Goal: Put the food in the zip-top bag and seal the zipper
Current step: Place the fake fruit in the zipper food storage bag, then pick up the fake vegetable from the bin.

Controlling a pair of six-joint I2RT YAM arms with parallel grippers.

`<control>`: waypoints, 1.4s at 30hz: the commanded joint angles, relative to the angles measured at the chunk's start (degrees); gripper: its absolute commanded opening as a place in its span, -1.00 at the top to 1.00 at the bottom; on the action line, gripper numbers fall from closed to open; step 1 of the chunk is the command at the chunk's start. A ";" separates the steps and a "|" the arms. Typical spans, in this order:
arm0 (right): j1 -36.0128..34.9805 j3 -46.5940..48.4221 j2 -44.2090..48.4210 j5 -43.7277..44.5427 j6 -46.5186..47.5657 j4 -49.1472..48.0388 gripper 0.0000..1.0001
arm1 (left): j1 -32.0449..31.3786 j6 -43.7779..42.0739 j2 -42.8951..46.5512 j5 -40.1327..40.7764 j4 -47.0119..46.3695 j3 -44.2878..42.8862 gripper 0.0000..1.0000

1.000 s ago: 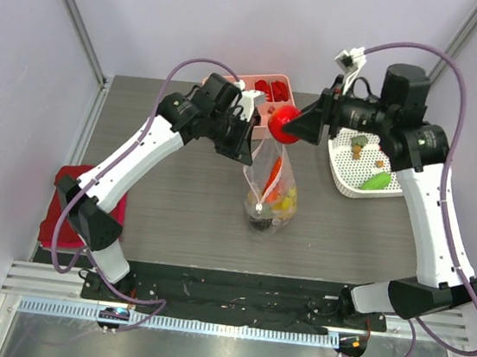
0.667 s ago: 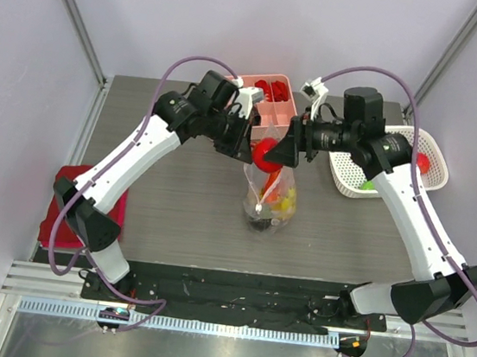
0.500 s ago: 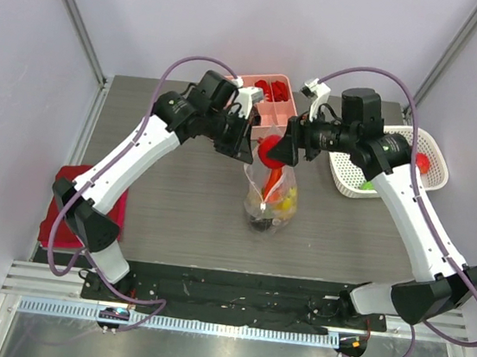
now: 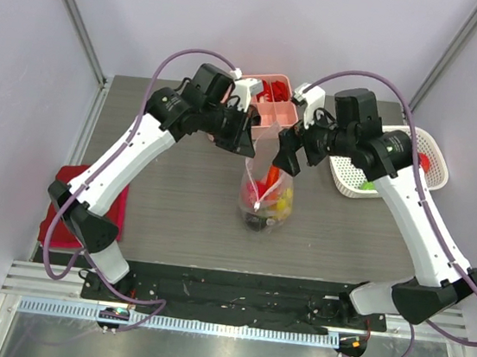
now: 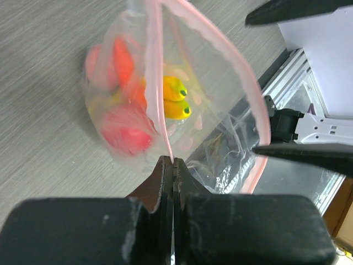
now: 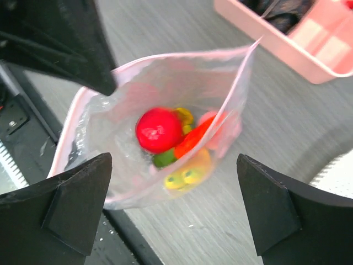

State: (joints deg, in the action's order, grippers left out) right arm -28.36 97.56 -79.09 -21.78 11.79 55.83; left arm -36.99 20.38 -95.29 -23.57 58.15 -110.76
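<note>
The clear zip-top bag (image 4: pixel 264 197) stands on the table, its mouth held up and open. My left gripper (image 4: pixel 248 143) (image 5: pixel 169 161) is shut on the pink zipper (image 5: pixel 159 83) at one edge of the mouth. My right gripper (image 4: pixel 286 157) (image 6: pixel 172 176) hangs open just above the mouth, nothing between its fingers. Inside the bag lies food: a red round piece (image 6: pixel 159 130), an orange carrot (image 5: pixel 124 61), a yellow piece (image 5: pixel 174 96) and a green one (image 6: pixel 164 159). The right fingers (image 5: pixel 292 8) show at the far rim in the left wrist view.
A pink compartment tray (image 4: pixel 269 104) (image 6: pixel 292 38) sits just behind the bag. The white mesh basket (image 4: pixel 344 170) at the right holds a green piece (image 4: pixel 366 185) and a red one (image 4: pixel 423 163). A red cloth (image 4: pixel 61 209) lies at the left edge.
My right gripper lowered the red round piece over the bag and opened; the piece now lies in the bag. The left gripper kept its hold.
</note>
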 commanded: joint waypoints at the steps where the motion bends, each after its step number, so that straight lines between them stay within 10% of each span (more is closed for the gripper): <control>1: 3.12 5.71 -0.45 4.81 0.25 -0.64 -0.99 | 0.26 -0.87 0.80 -0.69 -0.49 -3.23 1.00; 8: 25.52 10.28 -7.56 -3.45 0.24 1.73 -0.97 | 0.25 -2.98 4.14 1.60 0.12 -1.92 1.00; 17: 42.59 10.80 -23.55 9.29 14.31 8.58 -0.89 | 0.25 -2.72 4.76 1.07 -0.14 0.11 1.00; 42: 45.85 10.19 -45.71 13.00 3.15 3.76 -0.76 | 0.34 -2.80 3.88 0.37 -1.28 2.12 1.00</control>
State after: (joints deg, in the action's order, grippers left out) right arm 17.58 106.48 -125.01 -7.29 17.34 61.19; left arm -36.99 18.72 -92.44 -22.13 59.22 -108.84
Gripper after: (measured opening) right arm 0.905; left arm 0.011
